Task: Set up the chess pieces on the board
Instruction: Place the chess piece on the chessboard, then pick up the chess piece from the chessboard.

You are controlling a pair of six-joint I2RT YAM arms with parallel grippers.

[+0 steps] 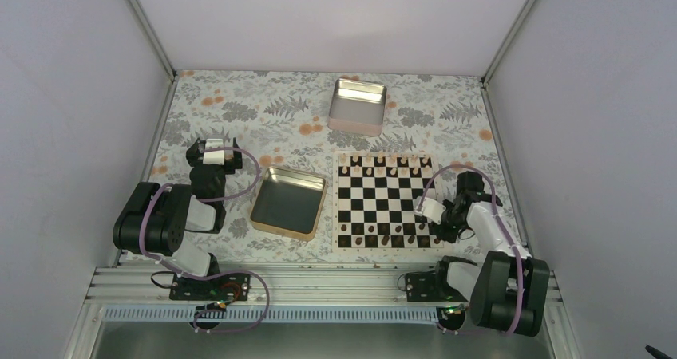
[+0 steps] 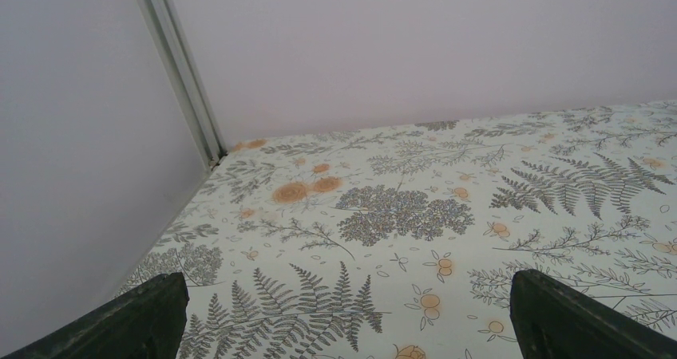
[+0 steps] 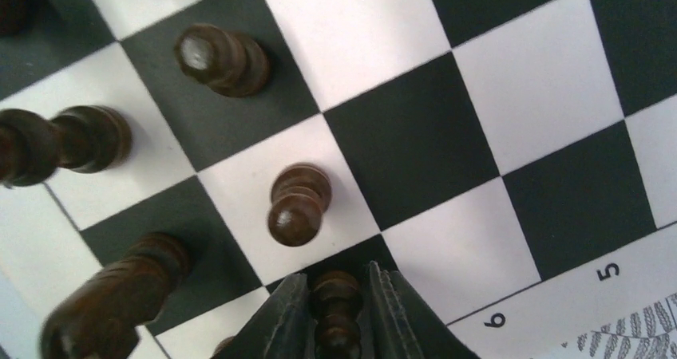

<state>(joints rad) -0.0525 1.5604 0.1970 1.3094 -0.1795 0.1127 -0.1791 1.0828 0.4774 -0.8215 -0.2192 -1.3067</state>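
The black-and-white board (image 1: 383, 201) with a light wooden rim lies right of centre. Dark brown chess pieces (image 1: 382, 236) stand along its near rows; pale pieces line the far row. My right gripper (image 1: 438, 230) is at the board's near right corner. In the right wrist view it (image 3: 336, 295) is opening around a dark brown piece (image 3: 335, 307) over a black square at the board's edge. A dark pawn (image 3: 297, 204) stands just beyond it, with several more dark pieces (image 3: 222, 58) to the left. My left gripper (image 1: 215, 158) is open and empty over the cloth at the left, its fingers (image 2: 144, 315) wide apart.
A gold-rimmed metal tray (image 1: 289, 203) lies left of the board. A silver tin (image 1: 358, 105) stands at the back. Enclosure walls and metal posts close in the left, right and far sides. The floral cloth (image 2: 399, 215) covers the table.
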